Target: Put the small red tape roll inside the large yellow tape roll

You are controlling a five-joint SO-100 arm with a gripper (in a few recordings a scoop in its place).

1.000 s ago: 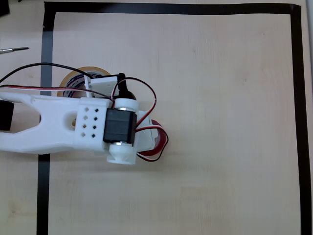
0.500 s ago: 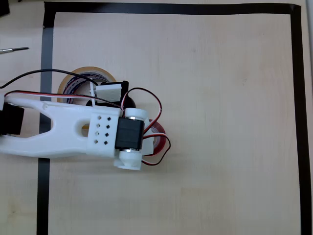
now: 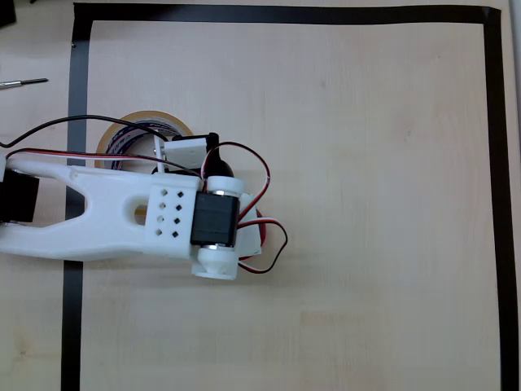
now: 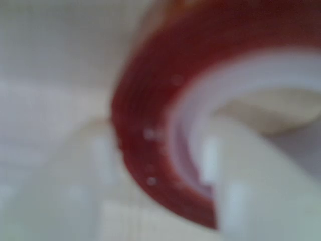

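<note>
Where the white arm [image 3: 106,216] reaches in from the left edge of the overhead view, it lies across the black tape border [image 3: 75,147] and ends at a black servo block with red wires looping out to its right. The large yellow tape roll [image 3: 134,130] lies flat on the pale wooden desk [image 3: 374,204] just above the arm, its lower half covered by the arm and wires, its printed inner core partly visible. The small red tape roll [image 3: 262,230] shows as a thin red sliver beside the wrist, to the right of the servo and lower right of the yellow roll, apart from it.

In the wrist view the red roll [image 4: 150,130] is very close and blurred, its white inner core curving around a pale finger [image 4: 251,175] of the pincer [image 4: 150,186] that sits inside the ring, while another pale blurred finger lies outside the red wall at lower left. The two fingers stand on either side of the roll's wall, yet whether they press on it I cannot tell. A screwdriver [image 3: 23,82] lies outside the border at upper left.
</note>
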